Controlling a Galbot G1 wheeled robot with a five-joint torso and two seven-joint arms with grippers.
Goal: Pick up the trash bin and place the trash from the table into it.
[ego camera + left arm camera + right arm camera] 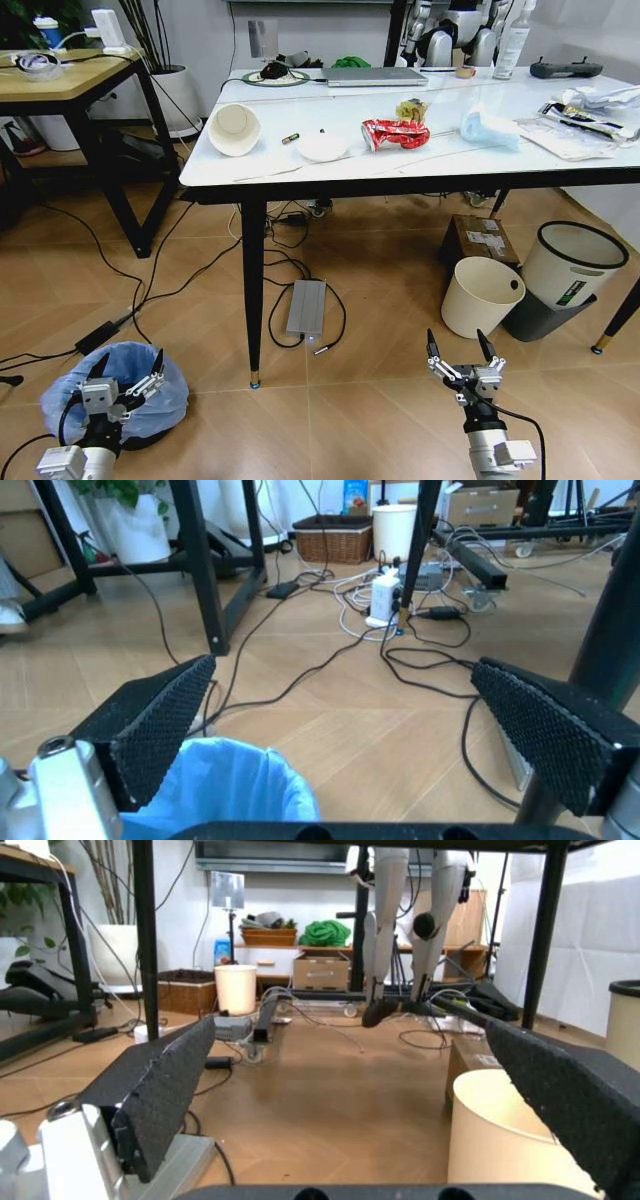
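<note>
Low over the wood floor, the left hand (125, 383) hovers spread above the blue-bagged trash bin (115, 390); a pinch on loose bag alone could slip. Trash lies on the desk (250, 165) above. Right hand (462, 357) waits spread, empty.

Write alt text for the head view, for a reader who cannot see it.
The left gripper hangs open over a small round bin lined with crinkled light-blue plastic on the wooden floor; the right gripper is open near a plain cream bin. Beyond, a glossy white table holds a crushed red can and a pale-blue mask.
</note>
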